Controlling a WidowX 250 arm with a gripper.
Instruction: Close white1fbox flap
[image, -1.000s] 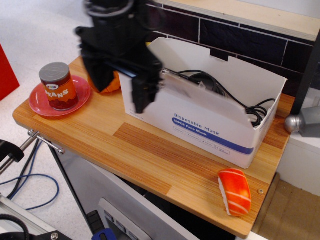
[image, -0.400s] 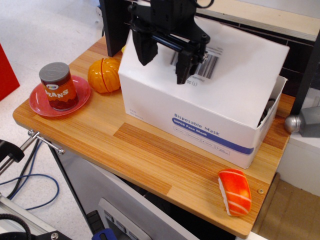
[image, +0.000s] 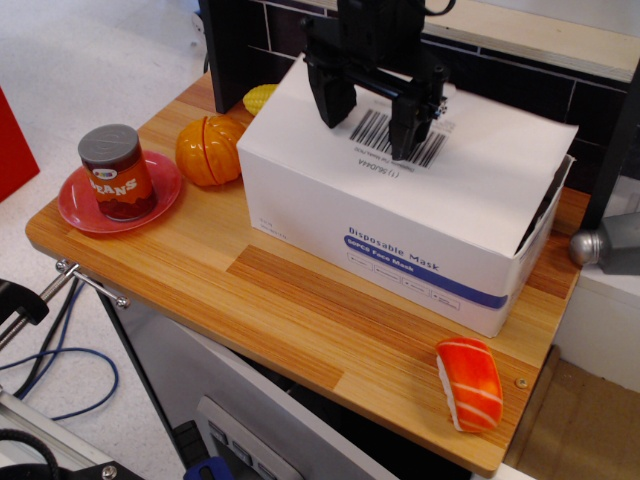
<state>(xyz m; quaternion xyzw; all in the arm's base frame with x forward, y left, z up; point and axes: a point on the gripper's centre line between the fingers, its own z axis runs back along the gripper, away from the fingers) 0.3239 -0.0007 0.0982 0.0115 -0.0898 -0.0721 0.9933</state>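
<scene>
The white carton (image: 400, 250) with a blue stripe and "Disposable Face Mask" on its long side stands on the wooden table (image: 300, 310). Its wide flap (image: 470, 175) lies down over the top, barcode face up, with a small gap showing at the right end. My black gripper (image: 372, 118) hangs over the flap's rear part, its two fingers (image: 335, 100) spread apart on either side of the barcode, holding nothing. I cannot tell whether the fingertips touch the flap.
A bean can (image: 118, 172) stands on a pink saucer (image: 70, 205) at the left. An orange pumpkin toy (image: 207, 150) and a yellow item (image: 260, 98) sit left of the carton. A salmon sushi toy (image: 469, 383) lies near the front right corner. A dark tiled wall is behind.
The flap went from upright, with cables showing inside, to lying flat over the carton. My gripper moved from the carton's left front corner up and right to above the flap.
</scene>
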